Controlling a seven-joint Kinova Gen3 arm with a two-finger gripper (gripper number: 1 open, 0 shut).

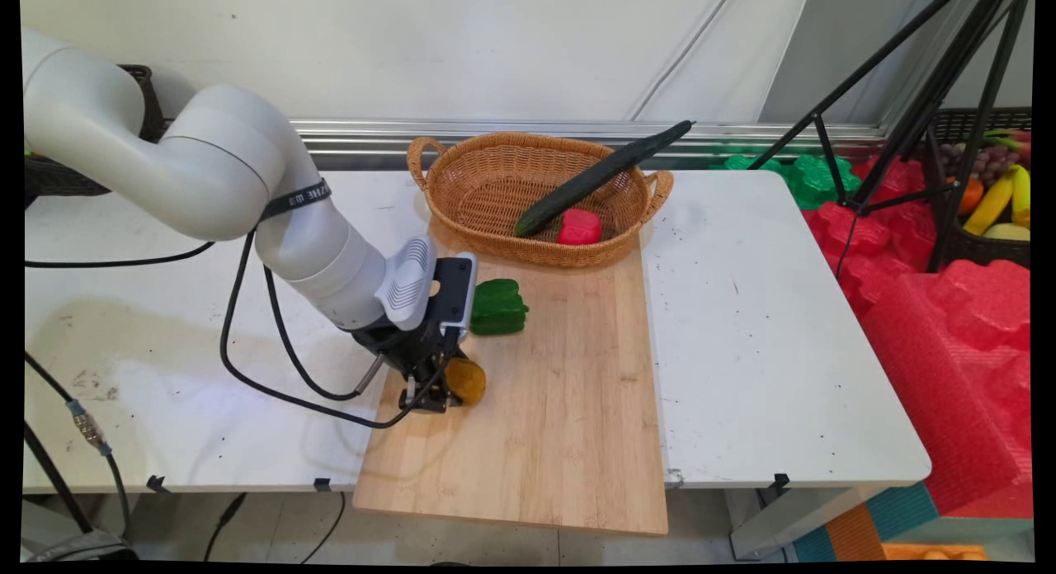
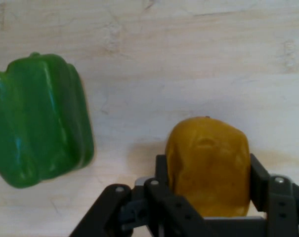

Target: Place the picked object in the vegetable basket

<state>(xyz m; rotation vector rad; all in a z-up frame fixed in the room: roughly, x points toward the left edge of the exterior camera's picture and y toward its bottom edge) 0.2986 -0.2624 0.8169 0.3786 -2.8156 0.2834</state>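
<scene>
Hand view: pincer clamped on yellow pepper, down on cutting board.
Beside it: green pepper.

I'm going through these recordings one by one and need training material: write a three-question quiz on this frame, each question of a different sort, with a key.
1. True or false: the gripper has its fingers on either side of the yellow pepper.
2. Which things lie in the wicker basket? A) cucumber and red pepper B) green pepper and red pepper C) cucumber only
3. Fill in: the green pepper lies on the ______, between the gripper and the basket.

Key
1. True; the fingers close in on both its sides.
2. A
3. wooden cutting board
</scene>
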